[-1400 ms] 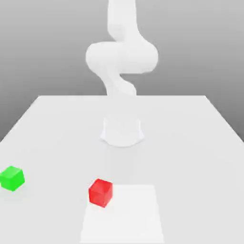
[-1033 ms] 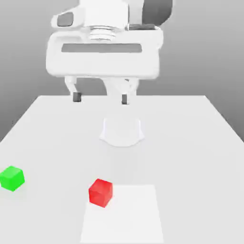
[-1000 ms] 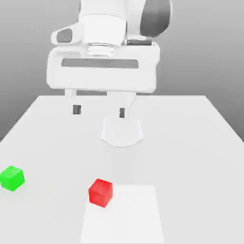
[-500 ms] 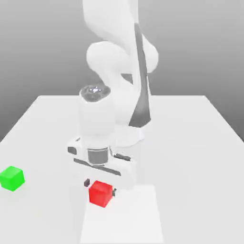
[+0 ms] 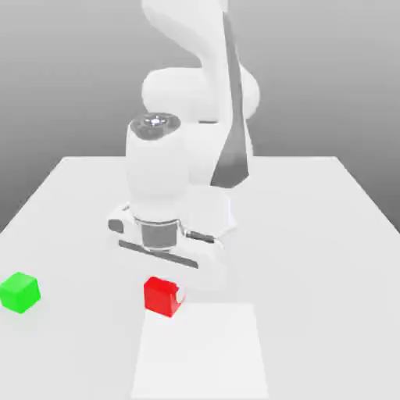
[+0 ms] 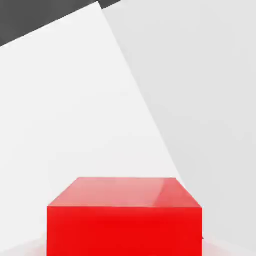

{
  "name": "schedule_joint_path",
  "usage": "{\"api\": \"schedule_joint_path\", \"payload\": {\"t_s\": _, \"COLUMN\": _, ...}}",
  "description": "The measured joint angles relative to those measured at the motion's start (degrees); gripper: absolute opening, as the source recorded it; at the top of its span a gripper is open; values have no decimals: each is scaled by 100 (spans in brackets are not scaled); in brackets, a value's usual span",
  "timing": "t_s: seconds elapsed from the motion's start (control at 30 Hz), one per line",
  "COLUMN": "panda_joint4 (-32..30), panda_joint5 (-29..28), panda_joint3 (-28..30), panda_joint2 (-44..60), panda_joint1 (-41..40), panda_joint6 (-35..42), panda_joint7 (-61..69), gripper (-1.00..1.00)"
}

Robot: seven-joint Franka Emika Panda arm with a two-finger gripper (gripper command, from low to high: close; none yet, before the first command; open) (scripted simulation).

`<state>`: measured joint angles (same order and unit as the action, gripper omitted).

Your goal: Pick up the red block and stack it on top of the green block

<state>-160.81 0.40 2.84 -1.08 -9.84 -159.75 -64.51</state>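
Altogether one red block (image 5: 161, 296), clamped in the pincer (image 5: 162, 295), and one green block (image 5: 19, 292), well apart.

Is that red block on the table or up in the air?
Up in the air. The red block sits under the hand, lifted slightly off the table.
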Motion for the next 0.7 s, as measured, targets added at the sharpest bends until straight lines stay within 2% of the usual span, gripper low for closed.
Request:
{"api": "schedule_joint_path", "payload": {"t_s": 0.13, "panda_joint4": 397, "panda_joint5": 71, "panda_joint3": 546, "panda_joint2": 84, "panda_joint1": -990, "panda_joint6": 315, "panda_joint7": -913, "gripper": -100}}
{"api": "schedule_joint_path", "payload": {"t_s": 0.23, "panda_joint4": 723, "panda_joint5": 97, "panda_joint3": 669, "panda_joint2": 179, "panda_joint1": -1886, "panda_joint6": 549, "panda_joint7": -1669, "gripper": -100}}
{"api": "schedule_joint_path", "payload": {"t_s": 0.4, "panda_joint4": 1231, "panda_joint5": 115, "panda_joint3": 1031, "panda_joint2": 375, "panda_joint1": -2726, "panda_joint6": 859, "panda_joint7": -2864, "gripper": -100}}
{"api": "schedule_joint_path", "payload": {"t_s": 0.57, "panda_joint4": 1355, "panda_joint5": 596, "panda_joint3": 847, "panda_joint2": 1268, "panda_joint1": -2865, "panda_joint6": 112, "panda_joint7": -2703, "gripper": -100}}
{"api": "schedule_joint_path", "payload": {"t_s": 0.6, "panda_joint4": 1362, "panda_joint5": 662, "panda_joint3": 803, "panda_joint2": 1391, "panda_joint1": -2898, "panda_joint6": -1, "panda_joint7": -2659, "gripper": 100}}
{"api": "schedule_joint_path", "payload": {"t_s": 0.7, "panda_joint4": 1362, "panda_joint5": 662, "panda_joint3": 803, "panda_joint2": 1391, "panda_joint1": -2898, "panda_joint6": -1, "panda_joint7": -2659, "gripper": 100}}
